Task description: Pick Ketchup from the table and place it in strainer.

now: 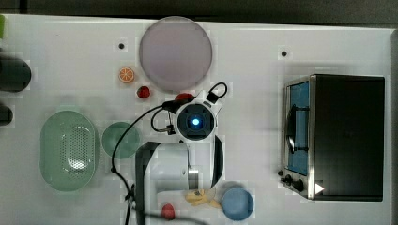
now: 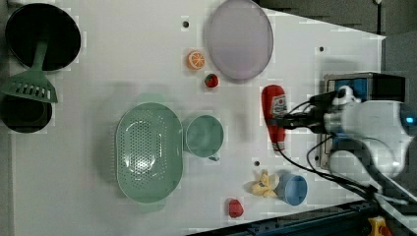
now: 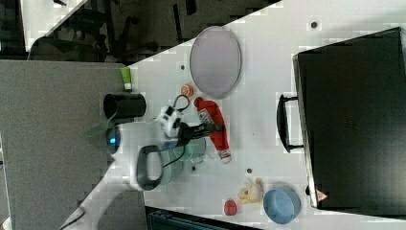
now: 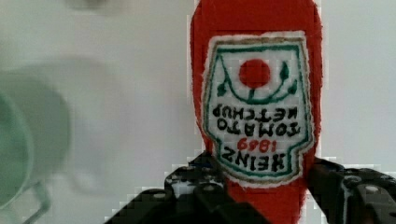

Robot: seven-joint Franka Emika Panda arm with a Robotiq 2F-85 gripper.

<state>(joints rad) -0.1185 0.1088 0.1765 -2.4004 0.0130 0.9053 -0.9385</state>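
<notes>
One step of the job looks all but done to us: the ketchup has the claw closed around it, a dark finger pressed to each side of the red body just past the white label, as the wrist view shows. The bottle has already left the worktop. In the left view it stretches lengthwise below the lilac plate, with the claw reaching in across its lower half from the left view's right, and it hangs well above the surface.

Still to come, in our judgement, are the rest of the carry and the release. The strainer stands empty, well apart from the bottle towards the left view's left, and the green cup sits between the two, just beside the strainer's rim. We expect the carry will have to pass over or around that cup.

Farther out, an orange slice and a small strawberry lie near the plate. A banana, a blue bowl and another red lump sit towards the left view's bottom edge. The toaster oven stands at the top view's right, clear of the route.
</notes>
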